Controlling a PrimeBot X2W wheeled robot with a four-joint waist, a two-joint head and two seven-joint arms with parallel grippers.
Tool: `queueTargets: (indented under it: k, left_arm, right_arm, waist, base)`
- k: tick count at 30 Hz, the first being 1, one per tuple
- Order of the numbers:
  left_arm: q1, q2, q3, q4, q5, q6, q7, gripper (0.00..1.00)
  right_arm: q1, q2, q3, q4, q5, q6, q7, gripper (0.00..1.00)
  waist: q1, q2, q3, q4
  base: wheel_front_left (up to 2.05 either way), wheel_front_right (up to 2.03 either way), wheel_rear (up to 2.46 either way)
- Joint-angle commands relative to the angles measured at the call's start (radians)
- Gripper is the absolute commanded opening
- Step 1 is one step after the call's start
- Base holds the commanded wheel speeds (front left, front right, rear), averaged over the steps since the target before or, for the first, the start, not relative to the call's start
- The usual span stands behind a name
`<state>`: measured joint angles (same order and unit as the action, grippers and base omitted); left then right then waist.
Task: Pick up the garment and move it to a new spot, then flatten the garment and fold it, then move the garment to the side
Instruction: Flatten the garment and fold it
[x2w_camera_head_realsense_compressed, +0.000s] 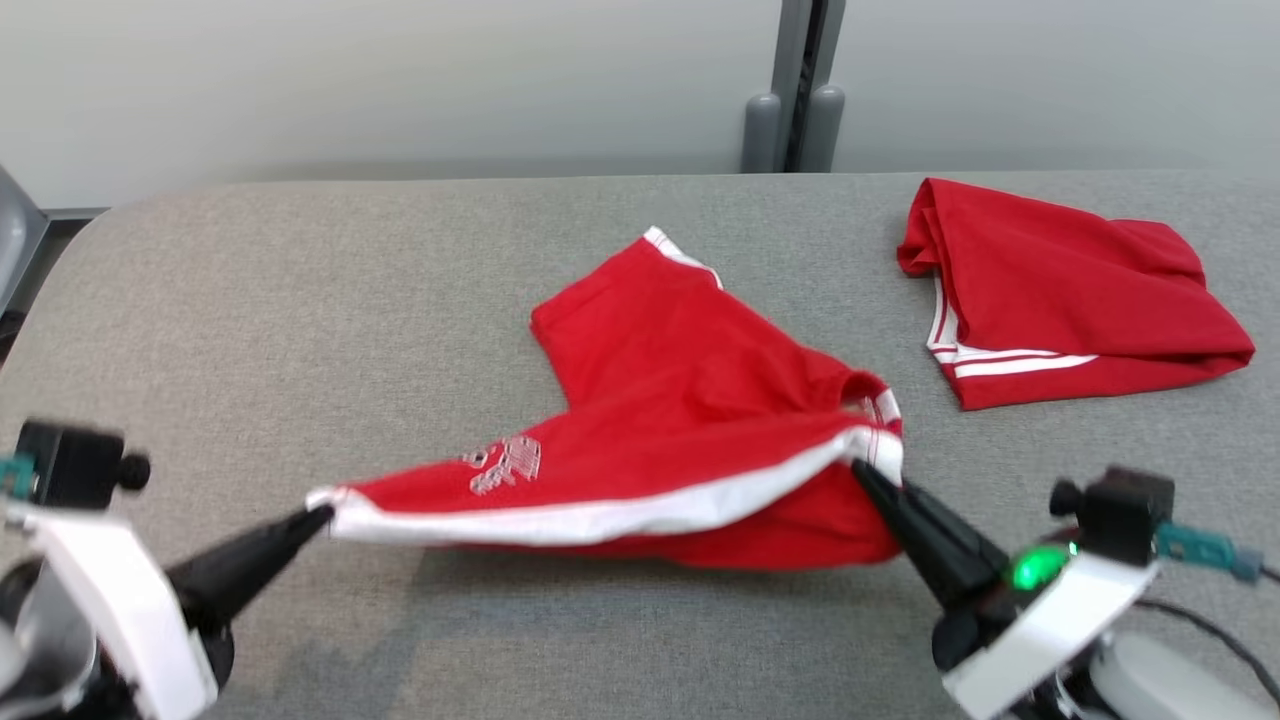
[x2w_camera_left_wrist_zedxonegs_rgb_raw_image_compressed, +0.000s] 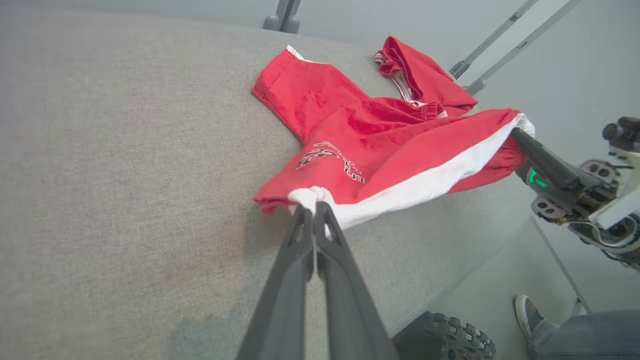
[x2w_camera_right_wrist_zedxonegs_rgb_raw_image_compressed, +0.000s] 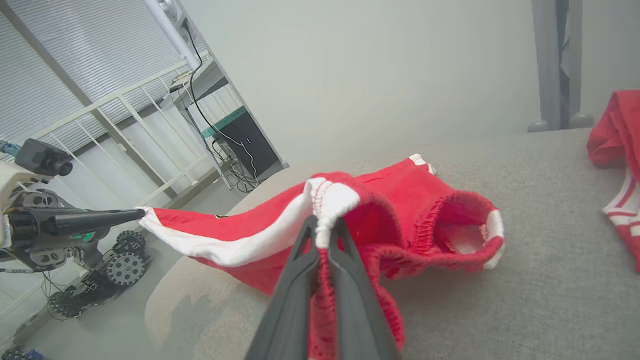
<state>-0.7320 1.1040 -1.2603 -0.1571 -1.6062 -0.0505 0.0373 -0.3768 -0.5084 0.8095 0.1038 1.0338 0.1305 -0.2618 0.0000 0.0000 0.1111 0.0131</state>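
From where I stand, the red cloth shorts with a white side stripe (x2w_camera_head_realsense_compressed: 690, 400) hang stretched between the two grippers. The left gripper (x2w_camera_head_realsense_compressed: 322, 516) is pinched tight on one end of the white stripe, and the right gripper (x2w_camera_head_realsense_compressed: 860, 470) is clamped on the waistband end. Beyond both fingertips, one leg rests on the grey fabric-covered table (x2w_camera_head_realsense_compressed: 300, 300). Farther out past the right gripper lies a folded red garment with white stripes (x2w_camera_head_realsense_compressed: 1060, 290), apart from the shorts. Behind the table stand a pale wall (x2w_camera_head_realsense_compressed: 400, 80) and a grey post (x2w_camera_head_realsense_compressed: 800, 80). A person's shoe (x2w_camera_left_wrist_zedxonegs_rgb_raw_image_compressed: 527, 312) is on the floor below the right arm.

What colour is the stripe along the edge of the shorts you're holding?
White stripe on red shorts; clearest in the head view.
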Motion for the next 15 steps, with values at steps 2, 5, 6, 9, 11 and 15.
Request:
queueTargets:
  k: [2, 5, 6, 9, 11, 15]
  left_arm:
    - [0.064, 0.046, 0.000, -0.064, -0.019, 0.023, -0.048, 0.00]
    - [0.118, 0.084, 0.001, -0.130, -0.035, 0.043, -0.116, 0.00]
    - [0.124, 0.089, 0.003, -0.137, -0.033, 0.046, -0.127, 0.00]
    - [0.117, 0.090, 0.005, -0.147, -0.025, 0.052, -0.124, 0.00]
    - [0.090, 0.088, 0.011, -0.144, -0.018, 0.055, -0.105, 0.00]
    - [0.032, 0.070, 0.029, -0.110, -0.004, 0.055, -0.047, 0.00]
  right_arm:
    - [0.080, -0.006, -0.033, -0.047, -0.012, 0.001, -0.004, 0.00]
    - [0.166, -0.025, -0.065, -0.094, -0.017, 0.001, -0.004, 0.00]
    - [0.180, -0.027, -0.073, -0.105, -0.020, 0.001, -0.004, 0.00]
    - [0.197, -0.034, -0.082, -0.117, -0.027, 0.001, -0.004, 0.00]
    - [0.186, -0.042, -0.076, -0.111, -0.037, 0.001, -0.004, 0.00]
    - [0.139, -0.051, -0.039, -0.081, -0.048, 0.001, -0.004, 0.00]
  waist:
    - [0.0000, 0.0000, -0.003, -0.007]
    - [0.0000, 0.0000, 0.000, -0.007]
    - [0.0000, 0.0000, 0.000, -0.006]
    - [0.0000, 0.0000, 0.001, -0.012]
    - [0.0000, 0.0000, 0.003, -0.017]
    - [0.0000, 0.0000, 0.022, -0.033]
  base:
    - [0.00, 0.00, 0.00]
    - [0.00, 0.00, 0.00]
    - [0.00, 0.00, 0.00]
    - [0.00, 0.00, 0.00]
    - [0.00, 0.00, 0.00]
    - [0.00, 0.00, 0.00]
